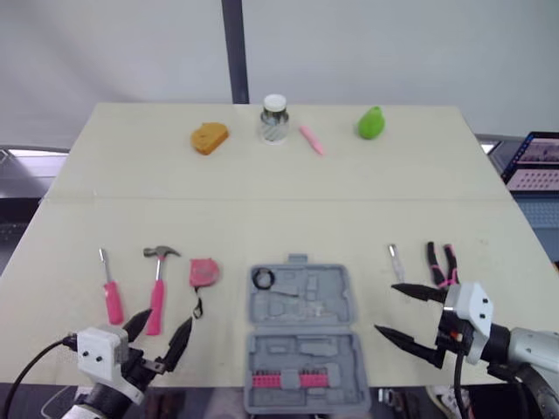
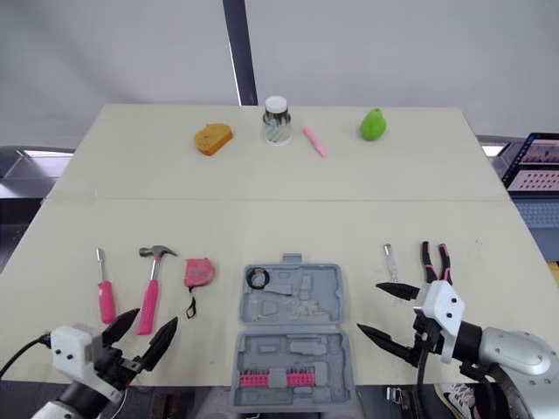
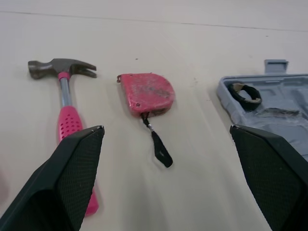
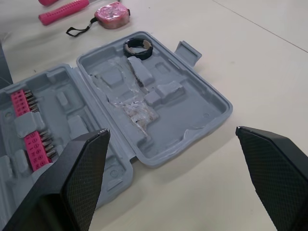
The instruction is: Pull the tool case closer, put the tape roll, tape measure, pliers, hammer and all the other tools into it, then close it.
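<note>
- Tool case [image 1: 301, 336] lies open on the surface; tape roll [image 1: 263, 278] sits inside it.
- Left gripper [image 1: 168, 321], spread and empty, left of case, faces tape measure [image 1: 204, 272]: likely next pick.
- Right gripper [image 1: 385, 308], spread and empty, right of case.

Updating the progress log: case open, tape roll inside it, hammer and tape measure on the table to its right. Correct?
Not quite: the hammer and tape measure lie to the left of the tool case, as the left eye view shows. The case is open, with the tape roll inside it.
</note>
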Available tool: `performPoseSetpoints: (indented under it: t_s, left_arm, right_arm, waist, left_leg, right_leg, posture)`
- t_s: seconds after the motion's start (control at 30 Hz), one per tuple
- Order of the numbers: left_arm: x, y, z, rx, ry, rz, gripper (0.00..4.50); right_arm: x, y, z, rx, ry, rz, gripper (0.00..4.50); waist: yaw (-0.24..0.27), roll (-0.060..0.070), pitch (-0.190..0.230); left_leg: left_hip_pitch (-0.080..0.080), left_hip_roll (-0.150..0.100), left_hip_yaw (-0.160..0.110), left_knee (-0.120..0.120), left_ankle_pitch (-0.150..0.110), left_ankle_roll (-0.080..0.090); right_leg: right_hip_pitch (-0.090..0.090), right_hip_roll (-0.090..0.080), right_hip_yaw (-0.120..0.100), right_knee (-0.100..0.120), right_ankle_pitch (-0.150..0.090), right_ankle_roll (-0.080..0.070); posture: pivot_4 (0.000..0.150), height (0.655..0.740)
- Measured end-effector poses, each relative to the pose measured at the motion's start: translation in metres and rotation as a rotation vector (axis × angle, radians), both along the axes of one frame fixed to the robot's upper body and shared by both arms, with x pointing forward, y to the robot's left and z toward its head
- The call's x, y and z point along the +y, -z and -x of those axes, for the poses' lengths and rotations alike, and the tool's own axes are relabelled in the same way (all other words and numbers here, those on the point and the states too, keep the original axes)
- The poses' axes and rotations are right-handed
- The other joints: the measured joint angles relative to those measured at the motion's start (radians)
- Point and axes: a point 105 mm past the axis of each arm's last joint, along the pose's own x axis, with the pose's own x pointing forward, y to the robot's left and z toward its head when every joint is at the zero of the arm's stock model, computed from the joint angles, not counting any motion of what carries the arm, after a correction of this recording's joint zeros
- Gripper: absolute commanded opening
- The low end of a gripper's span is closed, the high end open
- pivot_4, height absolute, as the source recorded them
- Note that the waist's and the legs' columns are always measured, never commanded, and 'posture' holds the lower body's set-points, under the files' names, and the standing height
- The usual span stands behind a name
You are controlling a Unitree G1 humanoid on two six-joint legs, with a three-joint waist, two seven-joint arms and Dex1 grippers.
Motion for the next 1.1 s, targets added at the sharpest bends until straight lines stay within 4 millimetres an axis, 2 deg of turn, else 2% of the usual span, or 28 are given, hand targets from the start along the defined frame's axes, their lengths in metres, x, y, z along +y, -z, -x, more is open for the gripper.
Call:
performPoseSetpoints:
  t_s: [0.1,0.27,0.37,0.53,0.83,1.0,1.1]
  left_arm:
    - [0.001,0.004,-0.004,-0.001,-0.032,-0.006,4.5]
    - [0.017,0.008,-0.012,0.0,-0.049,-0.016,4.5]
    - [0.019,0.005,-0.016,-0.016,-0.038,-0.009,4.5]
    - [0.03,0.011,-0.022,-0.002,-0.034,-0.023,4.5]
    - [0.027,0.014,-0.02,0.006,0.023,0.0,4.5]
    - [0.012,0.007,-0.024,-0.001,0.056,0.014,4.5]
    - [0.007,0.002,-0.033,-0.012,0.056,0.01,4.5]
  right_arm:
    - [0.001,-0.001,0.001,-0.005,-0.01,-0.003,4.43]
    - [0.002,-0.004,0.0,-0.028,-0.028,-0.001,4.43]
    - [0.003,-0.005,-0.001,-0.035,-0.031,-0.001,4.43]
    - [0.003,-0.006,-0.002,-0.041,-0.033,-0.001,4.43]
    - [0.002,-0.006,-0.005,-0.044,-0.026,-0.001,4.43]
    - [0.001,-0.006,-0.005,-0.046,-0.024,0.002,4.43]
    - [0.001,-0.007,-0.007,-0.05,-0.02,0.008,4.43]
  waist:
    - [0.008,0.0,0.0]
    - [0.009,0.0,0.0]
    - [0.008,0.0,0.0]
    - [0.008,0.0,-0.001]
    - [0.008,0.0,-0.001]
    - [0.008,0.0,-0.001]
    - [0.008,0.0,-0.001]
  left_leg:
    - [0.0,0.0,0.0,0.0,0.0,0.0]
    - [0.0,0.0,0.0,0.0,0.0,0.0]
    - [0.0,0.0,0.0,0.0,0.0,0.0]
    - [0.0,0.0,0.0,0.0,0.0,0.0]
    - [0.0,0.0,0.0,0.0,0.0,0.0]
    - [0.0,0.0,0.0,0.0,0.0,0.0]
    - [0.0,0.0,0.0,0.0,0.001,-0.001]
  right_leg:
    - [0.0,0.0,0.0,0.0,0.0,0.0]
    - [0.0,0.0,-0.001,0.0,0.0,0.0]
    - [0.0,0.0,-0.001,0.0,0.0,0.0]
    - [0.0,0.0,-0.002,0.001,0.0,0.0]
    - [0.0,0.0,-0.001,0.001,0.0,0.0]
    - [0.0,0.0,-0.001,0.001,0.0,0.0]
    - [0.0,0.0,-0.001,0.001,0.0,0.0]
  posture:
    - [0.15,0.695]
    - [0.15,0.695]
    - [0.15,0.695]
    - [0.15,0.695]
    - [0.15,0.695]
    - [0.15,0.695]
    - [0.15,0.695]
